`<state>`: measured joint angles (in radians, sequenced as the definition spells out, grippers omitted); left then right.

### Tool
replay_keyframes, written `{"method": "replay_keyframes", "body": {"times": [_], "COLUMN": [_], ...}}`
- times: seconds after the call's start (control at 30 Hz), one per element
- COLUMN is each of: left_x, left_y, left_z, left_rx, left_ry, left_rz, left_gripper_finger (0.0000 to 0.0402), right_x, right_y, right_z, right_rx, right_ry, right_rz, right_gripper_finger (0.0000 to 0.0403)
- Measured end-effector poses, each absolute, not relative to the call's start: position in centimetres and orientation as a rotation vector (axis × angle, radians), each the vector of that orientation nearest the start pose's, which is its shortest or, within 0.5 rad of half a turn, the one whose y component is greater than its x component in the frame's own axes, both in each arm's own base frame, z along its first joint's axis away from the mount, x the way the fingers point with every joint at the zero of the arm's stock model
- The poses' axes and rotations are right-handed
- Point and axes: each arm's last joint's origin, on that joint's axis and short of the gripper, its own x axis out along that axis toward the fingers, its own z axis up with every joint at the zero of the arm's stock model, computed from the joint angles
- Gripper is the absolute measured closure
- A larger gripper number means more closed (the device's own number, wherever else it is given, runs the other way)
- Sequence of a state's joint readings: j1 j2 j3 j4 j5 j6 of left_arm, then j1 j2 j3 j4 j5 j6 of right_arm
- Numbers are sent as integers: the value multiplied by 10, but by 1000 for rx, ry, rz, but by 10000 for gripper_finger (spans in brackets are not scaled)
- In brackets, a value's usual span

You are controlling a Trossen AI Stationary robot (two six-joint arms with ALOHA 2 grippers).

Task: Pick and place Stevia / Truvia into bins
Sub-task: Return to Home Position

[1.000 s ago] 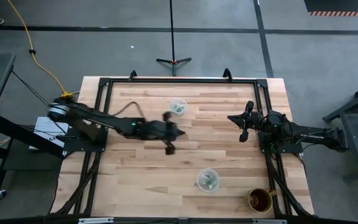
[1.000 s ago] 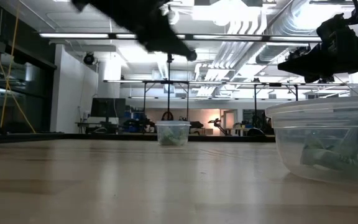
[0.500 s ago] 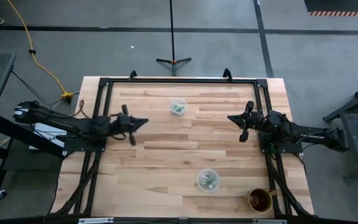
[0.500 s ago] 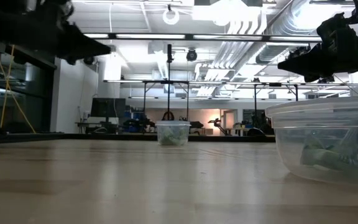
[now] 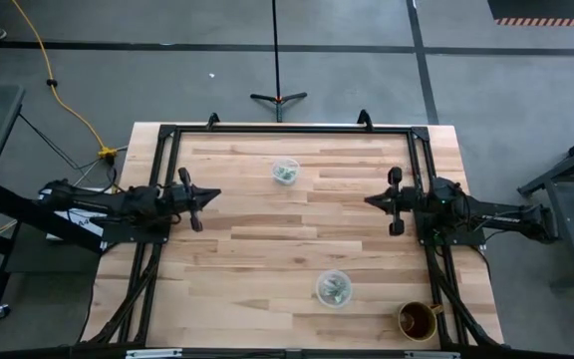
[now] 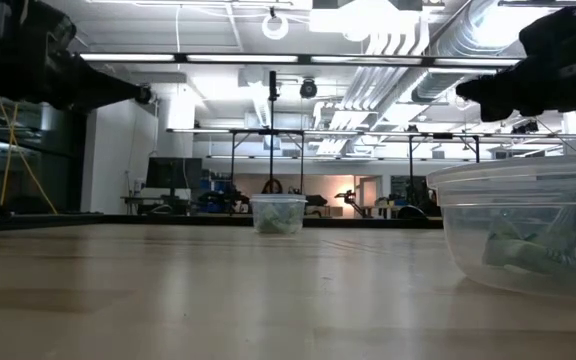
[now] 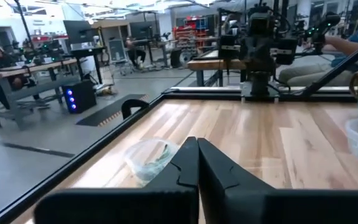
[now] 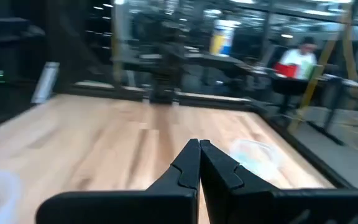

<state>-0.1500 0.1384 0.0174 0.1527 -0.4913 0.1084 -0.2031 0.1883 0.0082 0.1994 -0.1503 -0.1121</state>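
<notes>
Two clear cups stand on the wooden table. One cup [image 5: 286, 172] is toward the far edge, the other cup [image 5: 333, 288] toward the near edge. Each holds pale green and white sachets [image 6: 528, 248]; no loose sachet shows on the boards. My left gripper [image 5: 217, 192] hovers shut near the left edge, level, pointing toward the table's middle. My right gripper [image 5: 367, 200] hovers shut near the right edge, facing it. The left wrist view shows the far cup [image 7: 149, 159] just beyond the shut fingers [image 7: 197, 151]. The right wrist view shows that same cup [image 8: 253, 155].
A brown mug [image 5: 419, 320] stands at the table's near right corner. A black frame rail [image 5: 287, 129] runs round the table's edges. Bare boards lie between the two grippers.
My left arm has drawn back from beside the far cup at the table's middle toward the left edge, and now hovers there level. My right gripper has kept its place but turned a little about its own axis.
</notes>
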Motion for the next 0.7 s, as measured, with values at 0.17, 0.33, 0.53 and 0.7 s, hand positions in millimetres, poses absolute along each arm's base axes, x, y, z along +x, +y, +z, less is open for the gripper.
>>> {"method": "replay_keyframes", "body": {"times": [0.17,0.33,0.53,0.7], "left_x": [94,94,94,95], "left_y": [0,0,0,-1], "left_z": [173,173,173,173], "left_rx": [117,140,101,70], "left_ry": [-28,-26,-35,-42], "left_rz": [381,361,359,332], "left_gripper_finger": [358,381,343,324], "right_x": [107,107,107,107], "right_y": [-18,-19,-19,-20], "right_z": [171,170,170,170], "right_rx": [-125,-96,-93,-49], "right_ry": [-22,-12,-16,-17], "right_rz": [-64,-92,-83,-124], "right_gripper_finger": [403,403,402,403]}}
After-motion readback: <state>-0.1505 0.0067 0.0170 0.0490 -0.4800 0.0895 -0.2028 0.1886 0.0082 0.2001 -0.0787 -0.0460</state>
